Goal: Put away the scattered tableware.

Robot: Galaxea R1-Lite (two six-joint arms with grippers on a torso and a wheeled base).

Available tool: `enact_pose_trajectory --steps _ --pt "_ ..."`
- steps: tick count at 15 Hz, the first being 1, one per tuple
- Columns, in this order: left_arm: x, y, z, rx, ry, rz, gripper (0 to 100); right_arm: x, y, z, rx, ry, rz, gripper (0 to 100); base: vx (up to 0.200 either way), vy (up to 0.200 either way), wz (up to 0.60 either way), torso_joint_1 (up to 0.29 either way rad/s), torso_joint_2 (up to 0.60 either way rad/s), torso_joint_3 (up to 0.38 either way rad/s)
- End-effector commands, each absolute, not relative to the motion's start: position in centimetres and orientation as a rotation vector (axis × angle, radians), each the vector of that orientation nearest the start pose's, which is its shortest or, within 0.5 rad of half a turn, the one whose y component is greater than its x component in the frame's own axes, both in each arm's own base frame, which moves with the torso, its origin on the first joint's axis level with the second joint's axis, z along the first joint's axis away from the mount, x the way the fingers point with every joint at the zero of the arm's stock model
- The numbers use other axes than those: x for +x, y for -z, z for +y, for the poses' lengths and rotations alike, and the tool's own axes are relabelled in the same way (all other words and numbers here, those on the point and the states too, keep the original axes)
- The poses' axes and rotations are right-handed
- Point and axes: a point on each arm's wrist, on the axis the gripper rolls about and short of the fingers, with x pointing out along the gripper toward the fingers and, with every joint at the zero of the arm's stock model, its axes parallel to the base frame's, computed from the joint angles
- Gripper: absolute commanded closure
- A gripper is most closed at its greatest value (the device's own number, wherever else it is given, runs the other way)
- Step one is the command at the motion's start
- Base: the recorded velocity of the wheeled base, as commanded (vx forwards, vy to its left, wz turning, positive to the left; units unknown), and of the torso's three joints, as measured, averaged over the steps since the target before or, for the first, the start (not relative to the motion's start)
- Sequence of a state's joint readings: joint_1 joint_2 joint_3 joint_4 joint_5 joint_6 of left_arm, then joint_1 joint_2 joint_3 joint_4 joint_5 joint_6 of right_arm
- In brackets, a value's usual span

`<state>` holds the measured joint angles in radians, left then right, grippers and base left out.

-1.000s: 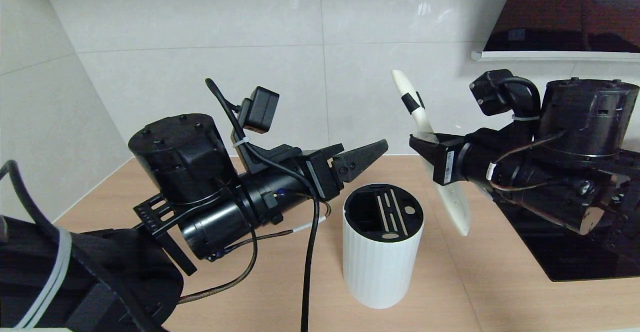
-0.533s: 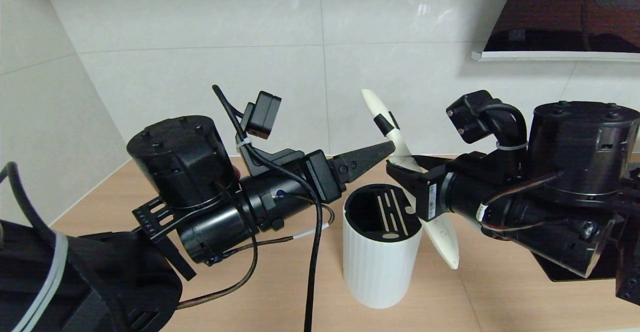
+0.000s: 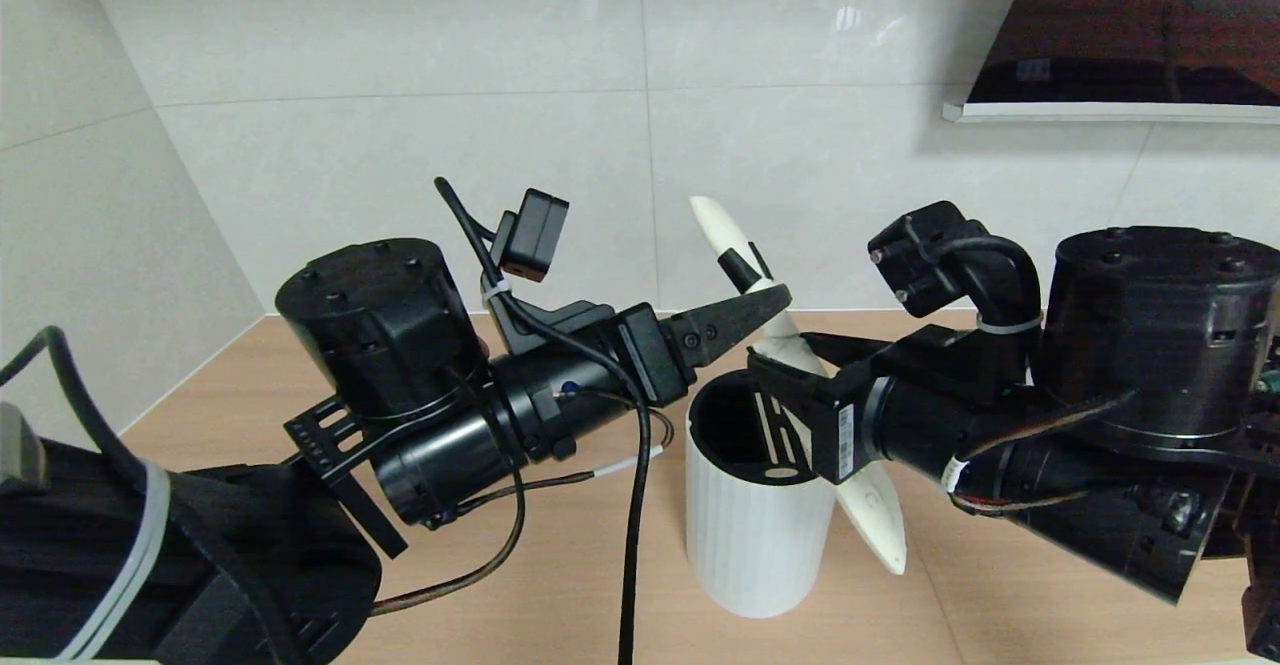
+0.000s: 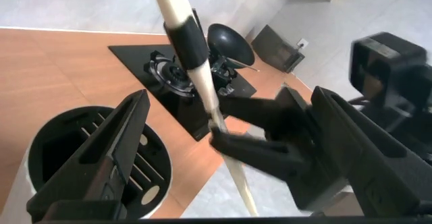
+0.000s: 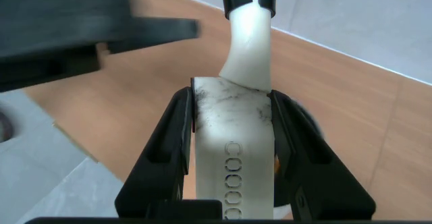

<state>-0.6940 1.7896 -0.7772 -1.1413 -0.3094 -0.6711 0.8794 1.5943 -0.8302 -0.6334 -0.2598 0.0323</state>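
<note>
A white ribbed utensil holder point(image 3: 755, 545) with a black slotted insert stands on the wooden counter; its rim point(image 4: 40, 140) also appears in the left wrist view. My right gripper point(image 3: 795, 370) point(image 5: 233, 113) is shut on a white spatula point(image 3: 872, 517) point(image 5: 246, 32) with a black band on its handle. The spatula is tilted, handle up, and its blade hangs beside the holder's right wall. My left gripper point(image 3: 745, 315) point(image 4: 229, 99) stands open above the holder's rim. The spatula handle point(image 4: 181, 18) passes between its spread fingers.
A black stove top point(image 4: 169, 75) with a dark pan point(image 4: 228, 43) lies on the counter to the right. A dark range hood point(image 3: 1130, 35) hangs at the upper right. Tiled walls close the back and left. Bare counter point(image 3: 560, 585) lies in front of the holder.
My right gripper has carried the spatula left and down, from right of the holder to over its right rim, with the handle now at my left gripper's fingers. The left arm barely shifted.
</note>
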Motion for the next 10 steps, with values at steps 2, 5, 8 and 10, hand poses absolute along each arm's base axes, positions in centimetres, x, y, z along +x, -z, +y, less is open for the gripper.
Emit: enact_pose_trajectory --steps 2,5,8,10 --pt "24.9 -19.7 -21.0 -0.64 0.991 0.204 0 17.7 -21.9 22.2 -0.046 -0.649 0.126 100 0.0 0.0 0.0 0.0 0.0 0.0" --pt "25.0 -20.0 -20.7 -0.641 0.982 0.188 0 17.0 -21.7 22.6 -0.05 -0.679 0.13 100 0.0 0.0 0.0 0.0 0.0 0.0" --pt "25.0 -19.9 -20.7 -0.641 0.983 0.192 0 16.8 -21.6 22.8 -0.054 -0.687 0.133 100 0.0 0.0 0.0 0.0 0.0 0.0" --pt "25.0 -19.9 -20.7 -0.64 0.982 0.193 0 16.5 -21.5 23.0 -0.058 -0.702 0.136 100 0.0 0.0 0.0 0.0 0.0 0.0"
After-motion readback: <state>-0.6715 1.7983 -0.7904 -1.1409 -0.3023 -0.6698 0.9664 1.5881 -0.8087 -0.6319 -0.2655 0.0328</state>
